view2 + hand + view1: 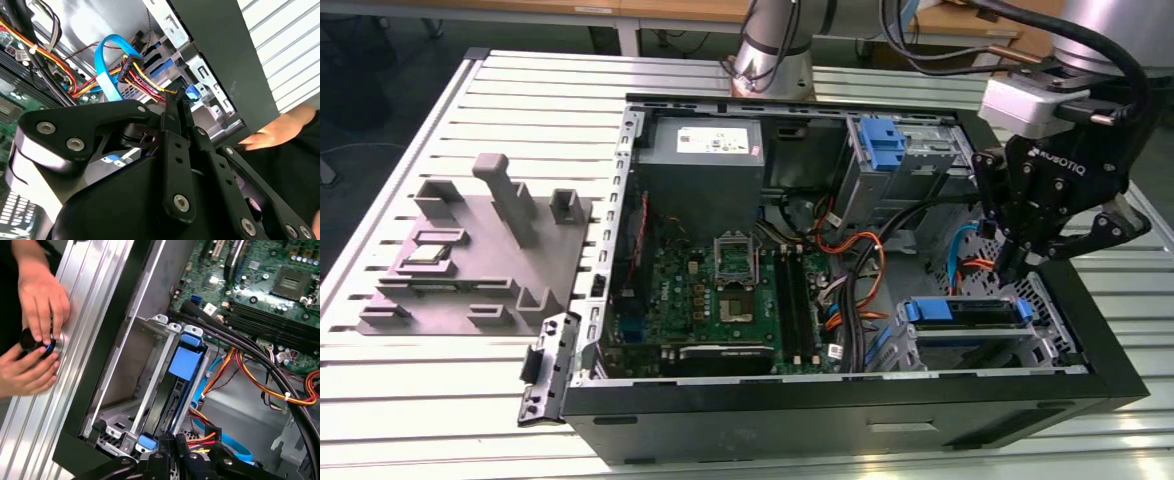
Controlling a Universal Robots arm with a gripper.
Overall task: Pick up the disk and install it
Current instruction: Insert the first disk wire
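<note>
The disk (962,312) sits in the metal drive cage (1014,345) at the front corner of the open computer case, on the exterior view's right, its blue rails showing. In the first wrist view the disk (185,362) stands edge-on in the cage slot, with its blue rail and tab facing the camera. My gripper (1023,268) hangs just above and behind the cage, near the orange and blue cables. Its black fingers (172,117) are nearly closed, most likely on something thin. The fingertips are a short way off the disk and do not touch it.
A person's hands (37,335) hold a small black knob on the slatted table beside the case wall (107,340). Bundled cables (255,370) cross over the motherboard (720,290). A blue upright latch piece (887,140) and a grey power supply box (704,150) are at the back. A grey fixture (474,250) lies on the exterior view's left.
</note>
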